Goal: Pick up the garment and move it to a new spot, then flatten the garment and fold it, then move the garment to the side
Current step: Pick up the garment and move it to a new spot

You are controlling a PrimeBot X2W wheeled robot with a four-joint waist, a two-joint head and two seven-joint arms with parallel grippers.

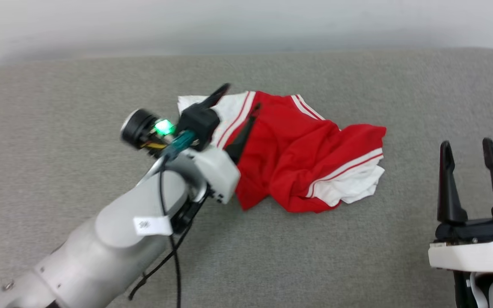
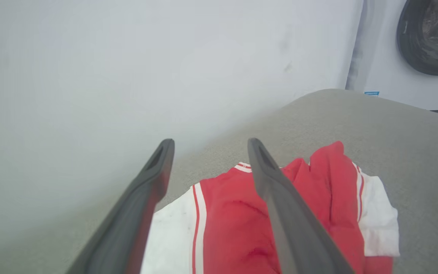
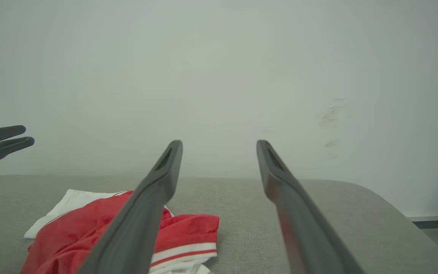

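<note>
The garment (image 1: 306,149), a red T-shirt with white sleeves and red-white striped trim, lies crumpled on the grey padded surface (image 1: 357,256). My left gripper (image 1: 240,98) hovers over the garment's left white sleeve, open, with nothing between its fingers. In the left wrist view the garment (image 2: 234,213) spreads below the parted left gripper (image 2: 210,146). My right gripper (image 1: 466,145) stands open at the lower right, apart from the cloth and empty. From the right wrist, the garment (image 3: 78,224) lies at lower left beyond the right gripper (image 3: 219,146), and the left gripper (image 3: 27,136) shows at the far left.
A pale wall (image 1: 246,25) runs behind the surface's far edge. A washing machine door (image 2: 428,34) stands beyond the surface's rounded corner in the left wrist view. Bare grey surface stretches left of, in front of and right of the garment.
</note>
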